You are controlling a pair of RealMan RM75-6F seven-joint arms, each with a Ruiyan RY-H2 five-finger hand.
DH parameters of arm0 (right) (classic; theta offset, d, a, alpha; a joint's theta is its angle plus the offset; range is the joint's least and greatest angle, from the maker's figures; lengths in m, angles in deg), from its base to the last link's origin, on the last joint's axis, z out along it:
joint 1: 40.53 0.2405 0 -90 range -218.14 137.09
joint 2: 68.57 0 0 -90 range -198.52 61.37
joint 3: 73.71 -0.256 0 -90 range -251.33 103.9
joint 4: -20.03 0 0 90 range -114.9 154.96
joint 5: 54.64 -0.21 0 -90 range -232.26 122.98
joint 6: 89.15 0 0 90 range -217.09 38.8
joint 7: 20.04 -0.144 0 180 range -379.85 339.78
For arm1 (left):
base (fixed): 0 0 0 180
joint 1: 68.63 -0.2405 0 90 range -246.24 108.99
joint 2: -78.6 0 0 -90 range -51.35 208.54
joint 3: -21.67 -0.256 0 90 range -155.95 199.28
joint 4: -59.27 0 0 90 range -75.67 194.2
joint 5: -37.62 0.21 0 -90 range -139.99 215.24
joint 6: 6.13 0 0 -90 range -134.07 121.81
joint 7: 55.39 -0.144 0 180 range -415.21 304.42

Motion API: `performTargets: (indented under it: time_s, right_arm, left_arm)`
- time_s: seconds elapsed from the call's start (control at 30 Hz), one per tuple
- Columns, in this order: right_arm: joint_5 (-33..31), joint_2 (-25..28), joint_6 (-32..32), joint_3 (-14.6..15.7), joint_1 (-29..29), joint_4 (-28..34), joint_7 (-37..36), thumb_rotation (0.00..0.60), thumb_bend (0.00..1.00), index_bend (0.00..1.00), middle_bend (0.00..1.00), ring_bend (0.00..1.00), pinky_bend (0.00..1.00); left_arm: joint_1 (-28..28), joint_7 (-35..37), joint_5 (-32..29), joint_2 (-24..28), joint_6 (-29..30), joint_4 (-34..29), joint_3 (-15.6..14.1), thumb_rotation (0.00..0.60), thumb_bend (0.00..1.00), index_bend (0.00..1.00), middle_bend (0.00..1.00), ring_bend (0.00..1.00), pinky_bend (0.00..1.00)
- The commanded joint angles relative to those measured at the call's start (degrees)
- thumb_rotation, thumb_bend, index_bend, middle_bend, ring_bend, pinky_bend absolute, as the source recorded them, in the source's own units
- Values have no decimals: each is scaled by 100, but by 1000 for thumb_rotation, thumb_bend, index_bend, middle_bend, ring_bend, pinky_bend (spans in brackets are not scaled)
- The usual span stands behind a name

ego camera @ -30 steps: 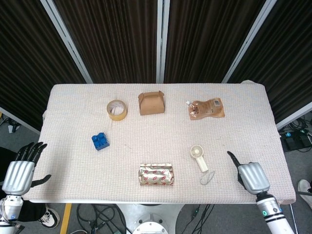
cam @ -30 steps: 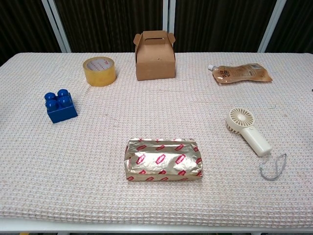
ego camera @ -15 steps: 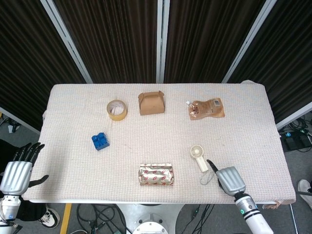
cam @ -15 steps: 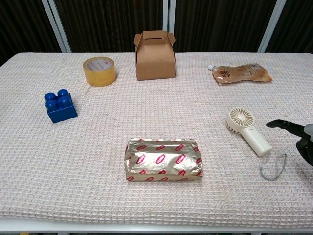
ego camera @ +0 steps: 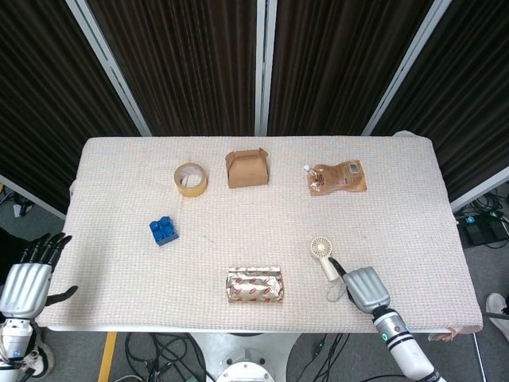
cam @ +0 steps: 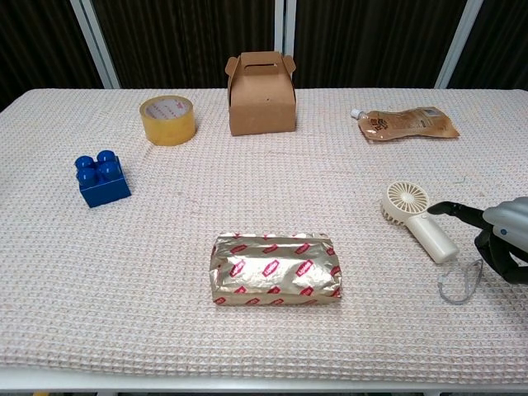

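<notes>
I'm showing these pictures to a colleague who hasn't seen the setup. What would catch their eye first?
Probably the shiny foil packet at the table's near middle, then the right hand low at the right, reaching beside the white handheld fan. The blue block stands out at the left.

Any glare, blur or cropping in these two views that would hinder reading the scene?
Head view: even light, sharp, soft shadows; the left hand sits at the frame's corner. Chest view: crisp, slight sheen on the foil packet; the right hand is cut by the edge beside the handheld fan.
</notes>
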Motion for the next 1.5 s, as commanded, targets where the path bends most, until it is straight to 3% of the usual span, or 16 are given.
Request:
performTargets:
  time_s: [0.03, 0.6, 1.17, 1.5]
  right_arm:
    - [-73, -23, 14, 3, 39, 9, 59, 600, 1000, 0, 903, 815, 681]
    - [-299, -84, 3, 133, 157, 7, 151, 600, 1000, 0, 903, 815, 681]
    - [-561, -72, 247, 235, 260, -19, -204, 600, 1000, 0, 903, 815, 681]
    - [117, 444, -622, 57, 99, 497, -667, 600, 1000, 0, 903, 815, 681]
  left_arm:
    - [-2, 8, -11, -3, -8, 14, 0, 600, 0, 126, 112, 63, 130]
    - [-3, 25, -17, 3, -20, 33, -6, 600, 0, 126, 112, 63, 130]
    - [1, 20, -7, 15, -16, 17, -2, 600, 0, 126, 112, 63, 130]
    - [11, -6, 16, 31, -4, -28, 4, 600, 0, 126, 112, 63, 130]
